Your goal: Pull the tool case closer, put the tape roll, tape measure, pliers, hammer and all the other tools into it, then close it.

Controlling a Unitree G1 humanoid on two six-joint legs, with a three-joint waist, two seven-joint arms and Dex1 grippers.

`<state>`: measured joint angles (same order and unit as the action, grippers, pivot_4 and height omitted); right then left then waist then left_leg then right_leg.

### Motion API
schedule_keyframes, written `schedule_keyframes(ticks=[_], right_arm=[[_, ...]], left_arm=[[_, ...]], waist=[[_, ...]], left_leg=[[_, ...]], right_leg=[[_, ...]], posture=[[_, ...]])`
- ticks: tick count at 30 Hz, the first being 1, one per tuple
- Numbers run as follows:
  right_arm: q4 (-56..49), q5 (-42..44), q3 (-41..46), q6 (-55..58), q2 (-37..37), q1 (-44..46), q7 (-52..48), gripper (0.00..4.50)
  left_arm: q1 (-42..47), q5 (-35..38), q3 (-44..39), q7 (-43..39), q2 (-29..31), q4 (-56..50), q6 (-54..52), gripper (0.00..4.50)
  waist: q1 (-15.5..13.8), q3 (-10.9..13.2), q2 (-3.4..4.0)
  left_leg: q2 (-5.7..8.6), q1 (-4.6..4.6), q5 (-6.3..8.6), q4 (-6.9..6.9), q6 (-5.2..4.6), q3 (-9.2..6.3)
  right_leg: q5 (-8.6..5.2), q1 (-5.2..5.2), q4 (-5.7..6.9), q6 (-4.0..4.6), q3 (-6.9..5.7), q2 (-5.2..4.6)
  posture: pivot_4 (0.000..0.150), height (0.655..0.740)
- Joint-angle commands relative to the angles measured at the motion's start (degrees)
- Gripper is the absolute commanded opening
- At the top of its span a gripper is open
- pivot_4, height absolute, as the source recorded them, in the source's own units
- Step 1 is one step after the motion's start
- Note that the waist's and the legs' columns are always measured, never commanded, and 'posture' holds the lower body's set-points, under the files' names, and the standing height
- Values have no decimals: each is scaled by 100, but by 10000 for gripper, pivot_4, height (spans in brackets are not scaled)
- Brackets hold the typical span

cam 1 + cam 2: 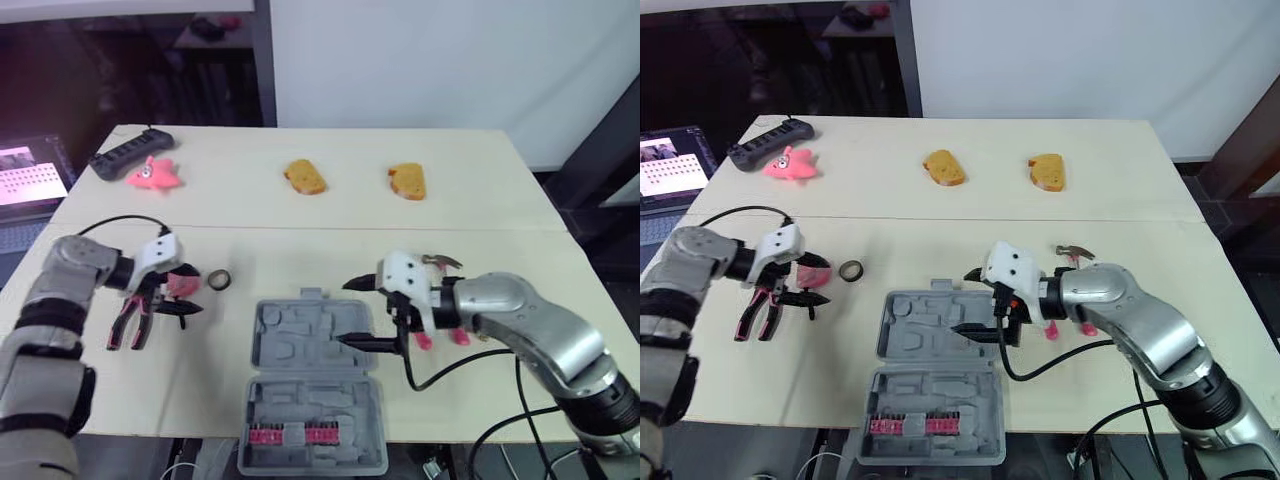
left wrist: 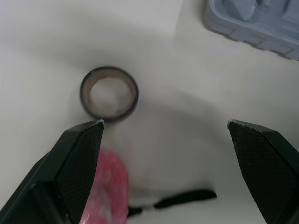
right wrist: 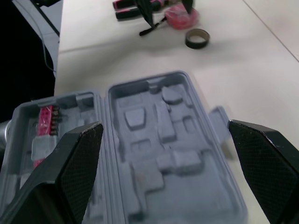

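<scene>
Just beyond the gaping left tool [image 2: 164,125], the tape roll [image 2: 109,93].

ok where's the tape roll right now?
Head views: the tape roll lies on the table, robot's left, between the pink tape measure at the open left gripper and the tool case.

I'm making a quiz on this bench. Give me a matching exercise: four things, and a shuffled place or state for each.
1 grey plastic tool case
2 small dark tape roll
3 pink-handled pliers
4 pink plush pig toy

A beside the black power strip
B open, at the front edge of the table
C between left pincer and case
D beside left pincer, handles toward the robot

Pairs: 1-B, 2-C, 3-D, 4-A
</scene>
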<state>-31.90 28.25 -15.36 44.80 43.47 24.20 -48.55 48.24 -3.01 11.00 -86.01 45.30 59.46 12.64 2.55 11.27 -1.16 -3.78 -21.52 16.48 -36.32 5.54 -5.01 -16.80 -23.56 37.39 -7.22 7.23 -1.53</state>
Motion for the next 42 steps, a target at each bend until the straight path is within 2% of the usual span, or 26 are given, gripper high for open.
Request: schedule_keyframes(ticks=[1, 4, 13, 19, 22, 29, 38, 42], right_arm=[[-150, -130, 45, 74, -76, 36, 202, 45000], [-205, -162, 57, 178, -138, -16, 351, 45000], [-537, -108, 172, 511, -247, -236, 710, 45000], [-550, -116, 178, 591, -310, -216, 842, 45000], [-526, -138, 150, 604, -325, -208, 877, 45000], [-478, -199, 86, 565, -356, -225, 916, 45000], [-473, -243, 91, 555, -397, -218, 916, 45000], [-522, -259, 90, 580, -387, -246, 956, 45000]], left_arm=[[299, -250, 107, 56, -117, 390, 309, 44546], [461, -349, 142, 31, -281, 602, 328, 44546], [558, -962, 393, 639, -511, 1058, 623, 44546], [623, -878, 236, 747, -670, 1164, 645, 44546], [675, -823, 162, 788, -685, 1185, 657, 36540], [708, -870, 159, 828, -666, 1211, 687, 639], [775, -792, 104, 732, -621, 1143, 786, 258], [851, -533, -62, 107, -483, 770, 987, 258]], waist=[[2, 0, 0], [8, 0, 0], [4, 0, 0], [-9, 0, 0], [-2, 0, 0], [4, 0, 0], [2, 0, 0], [1, 0, -1]], left_leg=[[0, 0, 0, -1, 0, 0], [0, 2, 0, -4, 0, -3], [0, 2, -1, -39, -2, -12], [2, 0, 4, -69, -10, -15], [2, 0, 5, -69, -11, -16], [1, 0, 6, -69, -14, -18], [1, 0, 6, -69, -14, -18], [1, -1, 6, -69, -14, -18]], right_leg=[[0, 0, 2, 0, 0, -1], [0, -1, 12, 0, -1, 0], [0, 1, 49, 0, -3, 4], [-1, 10, 63, -1, -3, 6], [-1, 10, 62, -2, -3, 6], [-1, 9, 64, -2, -3, 8], [-1, 10, 63, -2, -4, 8], [-2, 9, 64, -2, -4, 8]], posture=[[1500, 7400], [1500, 7400], [1500, 7400], [1500, 7400], [1500, 7400], [1500, 7400], [1500, 7400], [1500, 7400]])
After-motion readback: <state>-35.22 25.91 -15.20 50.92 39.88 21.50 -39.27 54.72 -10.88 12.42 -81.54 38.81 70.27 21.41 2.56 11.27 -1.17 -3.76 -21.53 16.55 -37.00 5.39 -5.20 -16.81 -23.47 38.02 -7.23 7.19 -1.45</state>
